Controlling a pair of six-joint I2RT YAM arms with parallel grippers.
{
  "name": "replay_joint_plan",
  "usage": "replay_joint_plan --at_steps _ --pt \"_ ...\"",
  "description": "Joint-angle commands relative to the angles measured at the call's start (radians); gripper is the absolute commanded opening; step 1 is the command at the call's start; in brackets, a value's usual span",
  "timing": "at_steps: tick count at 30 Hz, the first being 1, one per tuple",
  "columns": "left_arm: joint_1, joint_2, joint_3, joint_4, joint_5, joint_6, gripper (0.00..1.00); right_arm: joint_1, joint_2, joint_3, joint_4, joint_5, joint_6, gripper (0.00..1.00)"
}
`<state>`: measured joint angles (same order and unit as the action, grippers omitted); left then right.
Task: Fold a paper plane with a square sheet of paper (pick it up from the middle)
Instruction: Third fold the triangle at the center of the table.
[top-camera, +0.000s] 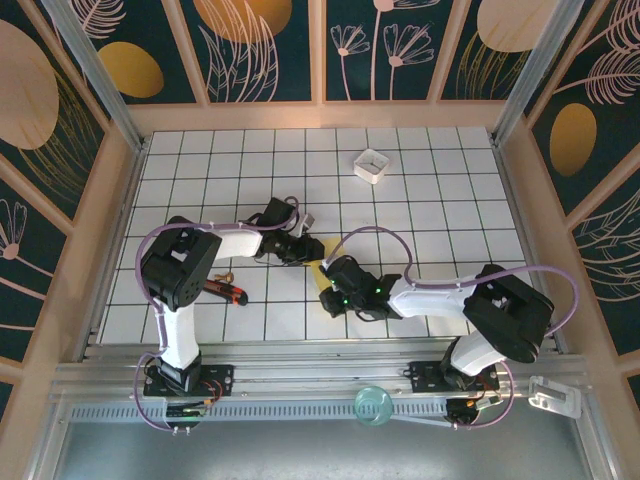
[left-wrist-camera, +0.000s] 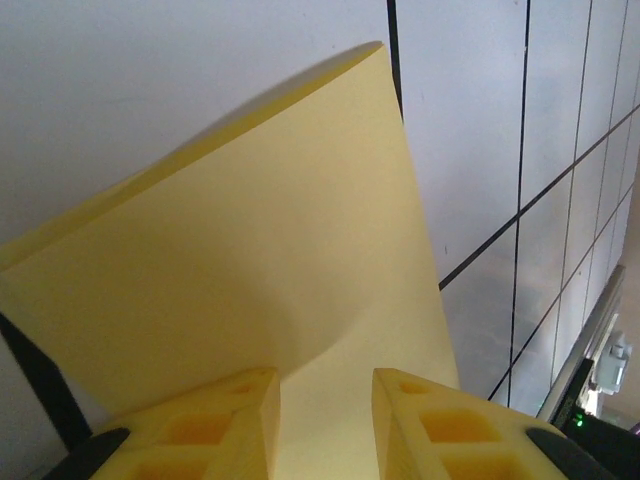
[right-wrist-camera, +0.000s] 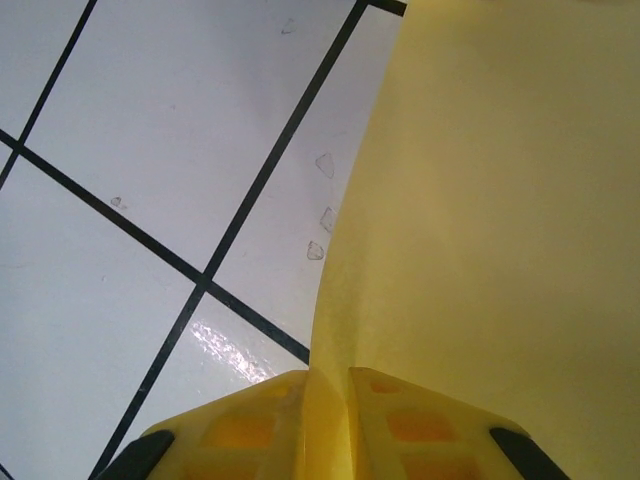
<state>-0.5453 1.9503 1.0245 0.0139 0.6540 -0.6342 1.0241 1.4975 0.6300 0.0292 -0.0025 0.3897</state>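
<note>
Right pincer is slightly open around an edge of my paper; my left pincer stands parted at its edge. It lies on the table, centre, toward the near edge.

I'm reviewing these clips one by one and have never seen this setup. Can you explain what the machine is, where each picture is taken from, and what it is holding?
These are two robot arms bolted to the near edge of a white gridded table. The wide picture looks down from above and behind them. The other two come from a camera on each wrist, looking along that arm's yellow fingers. On the table lie a small white box and a small reddish object. Between the arms is a yellow sheet of paper, partly raised off the table. The right claw is slightly open around an upturned edge of it. The left claw stands open, with the sheet running between its fingers.
</note>
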Motion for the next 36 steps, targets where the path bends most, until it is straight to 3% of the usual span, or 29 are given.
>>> replay_joint_plan --at_steps 1,15,23,36 --pt "-0.018 0.080 0.024 -0.006 -0.041 0.063 0.31 -0.012 -0.023 -0.018 0.050 -0.024 -0.031 0.18" --pt "-0.019 0.125 0.050 -0.036 -0.047 0.098 0.28 -0.050 -0.056 -0.067 0.101 -0.073 -0.057 0.21" --pt "-0.022 0.150 0.102 -0.103 -0.088 0.150 0.25 -0.066 -0.050 -0.070 0.152 -0.119 -0.050 0.10" --pt "-0.033 0.178 0.173 -0.206 -0.171 0.227 0.24 -0.096 -0.022 -0.057 0.201 -0.181 -0.009 0.06"
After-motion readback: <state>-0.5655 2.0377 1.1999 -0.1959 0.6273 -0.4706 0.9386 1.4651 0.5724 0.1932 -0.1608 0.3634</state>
